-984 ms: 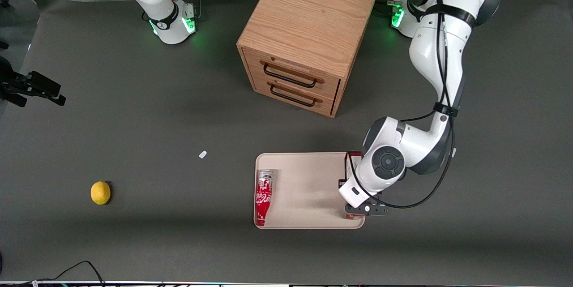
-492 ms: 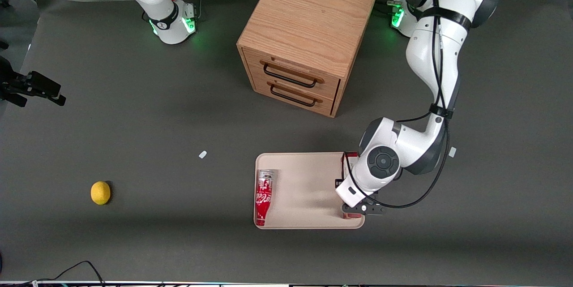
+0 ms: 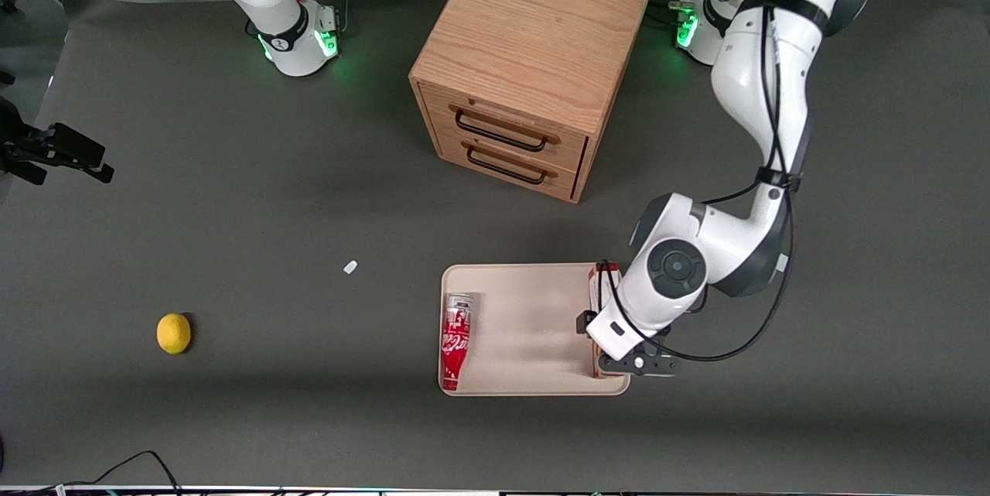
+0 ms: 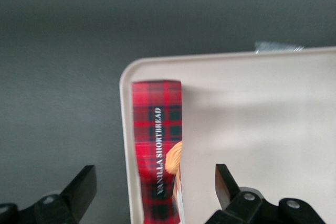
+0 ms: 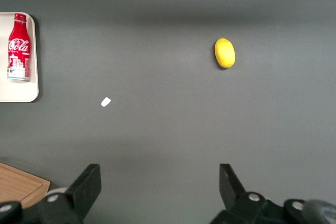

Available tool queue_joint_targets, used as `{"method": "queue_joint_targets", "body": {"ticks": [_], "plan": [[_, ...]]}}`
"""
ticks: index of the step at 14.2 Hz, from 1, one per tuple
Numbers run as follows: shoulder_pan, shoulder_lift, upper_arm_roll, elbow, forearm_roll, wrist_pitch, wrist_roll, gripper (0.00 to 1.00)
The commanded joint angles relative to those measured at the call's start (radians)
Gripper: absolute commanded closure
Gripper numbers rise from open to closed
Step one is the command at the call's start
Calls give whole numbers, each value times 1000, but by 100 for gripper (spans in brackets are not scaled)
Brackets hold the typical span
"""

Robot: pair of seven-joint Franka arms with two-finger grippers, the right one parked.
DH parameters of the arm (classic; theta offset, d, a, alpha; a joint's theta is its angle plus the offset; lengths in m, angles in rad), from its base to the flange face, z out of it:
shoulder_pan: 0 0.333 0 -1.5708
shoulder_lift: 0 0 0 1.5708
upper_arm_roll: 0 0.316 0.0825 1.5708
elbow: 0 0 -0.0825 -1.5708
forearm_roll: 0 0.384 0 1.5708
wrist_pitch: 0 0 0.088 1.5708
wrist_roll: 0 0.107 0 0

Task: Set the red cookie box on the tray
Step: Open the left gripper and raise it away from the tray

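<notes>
The red cookie box (image 4: 157, 129), tartan red with a cookie picture, lies in the pale tray (image 4: 262, 129) along the rim at the working arm's end. In the front view only the box's ends (image 3: 596, 279) show from under the wrist, on the tray (image 3: 526, 287). My left gripper (image 4: 153, 182) hangs above the box, open. One finger is on each side of the box and clear of it, and one finger is out past the tray's rim. In the front view the gripper (image 3: 619, 337) is over that same tray edge.
A red Coca-Cola bottle (image 3: 456, 341) lies in the tray at the parked arm's end. A wooden two-drawer cabinet (image 3: 534, 55) stands farther from the camera. A lemon (image 3: 173, 333) and a small white scrap (image 3: 350, 267) lie toward the parked arm's end.
The box has shifted a little inward onto the tray. The wrist hardly moved sideways, and now looks higher.
</notes>
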Motion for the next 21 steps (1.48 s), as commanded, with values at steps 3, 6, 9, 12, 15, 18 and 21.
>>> {"method": "queue_joint_targets", "body": {"ticks": [3,6,9,12,15,18,21], "plan": [[93,-313,7,-263,-63,-23,-11,0],[182,-498,9,-383,-62,-128,9,0],[248,-632,9,-383,-63,-344,142,0],[297,-742,9,-389,-62,-461,228,0],[346,-838,9,-457,-71,-478,282,0],[371,-888,9,-500,-92,-481,348,0],[392,-908,9,-501,-126,-521,415,0]]}}
